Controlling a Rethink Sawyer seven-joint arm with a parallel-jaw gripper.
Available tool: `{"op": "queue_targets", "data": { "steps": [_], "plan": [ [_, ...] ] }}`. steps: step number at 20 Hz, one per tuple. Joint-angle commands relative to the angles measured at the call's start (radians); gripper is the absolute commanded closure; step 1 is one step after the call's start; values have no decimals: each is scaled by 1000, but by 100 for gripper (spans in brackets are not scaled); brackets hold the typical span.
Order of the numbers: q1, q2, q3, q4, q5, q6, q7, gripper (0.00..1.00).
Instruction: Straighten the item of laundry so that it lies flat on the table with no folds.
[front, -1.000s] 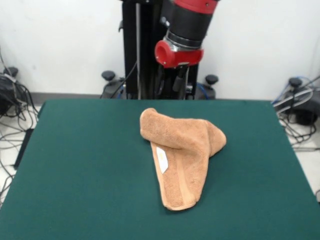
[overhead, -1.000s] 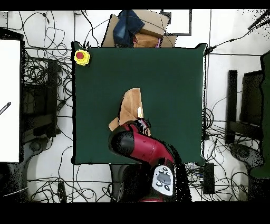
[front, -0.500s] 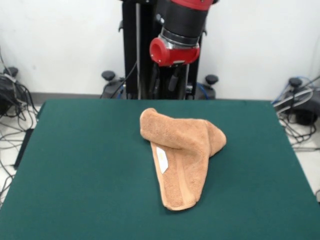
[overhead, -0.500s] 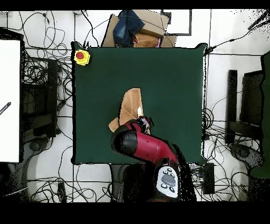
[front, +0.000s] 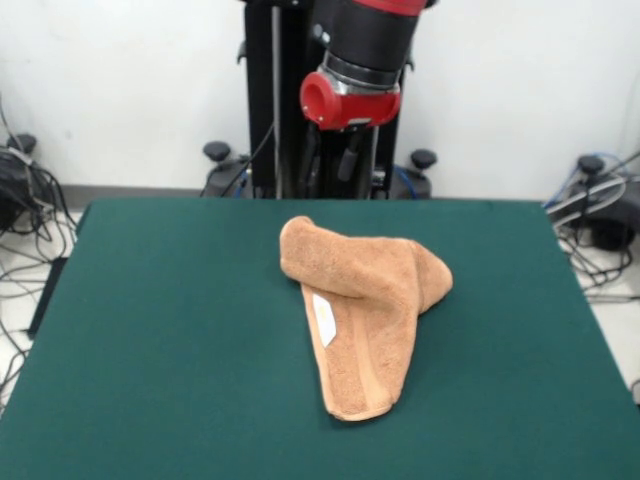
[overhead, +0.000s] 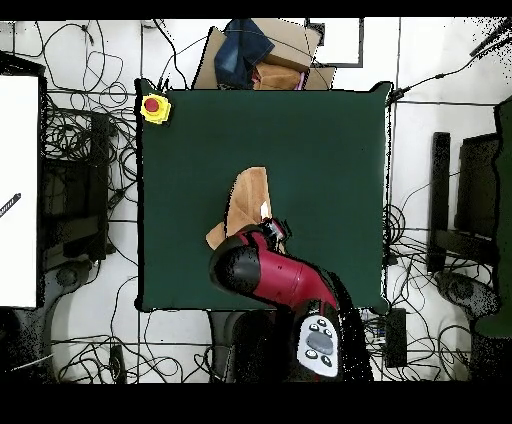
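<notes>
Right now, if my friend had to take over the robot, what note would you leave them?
End effector: up above the towel's far part, holding nothing. It is open.
Towel: near the middle of the table, folded over on itself. A thick rolled fold runs across its far end, and a narrow flap points toward the near edge with a white tag showing.
Done: nothing you can see; the towel is not flat.
Left: grab an edge or corner, open the folds, and spread the towel flat on the table.
</notes>
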Motion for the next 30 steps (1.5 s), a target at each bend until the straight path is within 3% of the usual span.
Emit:
{"op": "queue_targets", "data": {
  "steps": [1, 20, 30],
  "plan": [
    [-20, 3, 118, -32, -34, 126, 172, 0],
    [-11, 8, 124, -42, -32, 132, 179, 0],
    [-67, 29, 221, -67, -52, 158, 126, 0]
  ]
}}
